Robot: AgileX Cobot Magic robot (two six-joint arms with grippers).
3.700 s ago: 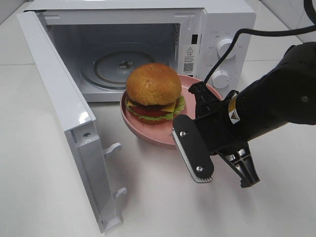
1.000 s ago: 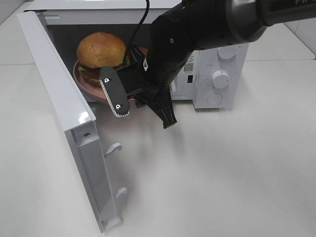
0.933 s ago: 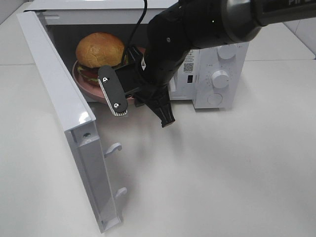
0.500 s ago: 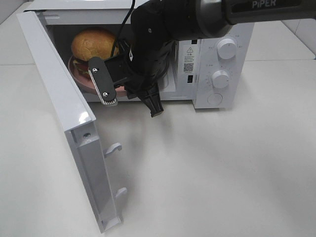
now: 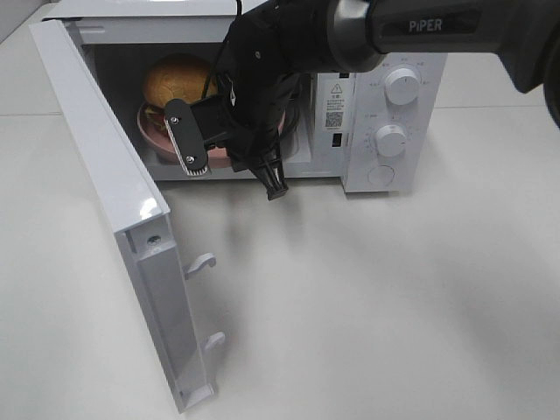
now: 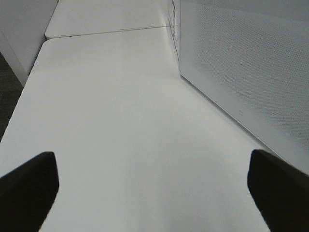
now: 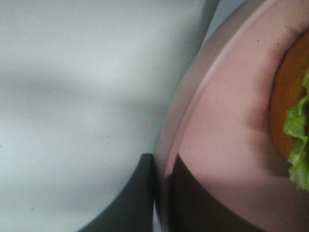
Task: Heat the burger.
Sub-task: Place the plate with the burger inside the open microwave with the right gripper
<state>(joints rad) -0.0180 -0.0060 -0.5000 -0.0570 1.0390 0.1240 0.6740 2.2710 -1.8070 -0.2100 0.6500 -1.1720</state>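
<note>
Burger point(image 5: 175, 79): in the microwave point(image 5: 429, 122) cavity, over on its left half, sitting on the pink dish point(image 5: 153, 136). Tan bun top showing above the arm, lettuce point(image 7: 297, 145) frilling out at the edge.
Pink dish: in the cavity too, under the burger, near rim close to the front opening. Resting on the cavity floor or carried just above it, can't tell.
Right arm point(image 5: 289, 52): reaching in through the open front from the right, crossing in front of the dish and hiding its right part.
Right gripper point(image 7: 161, 166): clenched on the dish rim, with one dark finger point(image 7: 137, 198) outside the rim and the other inside, rim pinched tight between.
Left gripper point(image 6: 154, 191): released, two dark fingertips point(image 6: 26, 188) spread wide over the white table point(image 6: 120, 121). Out of the high camera's sight.
Beside the left gripper: white panel point(image 6: 251, 72) with a fine dotted mesh, standing upright on the table.
Door point(image 5: 105, 184): swung wide open to the left, latch hooks point(image 5: 201, 261) poking out of its free edge.
Knobs point(image 5: 402, 85): two white ones, one above the other, on the microwave's right side, apart from the arm.
</note>
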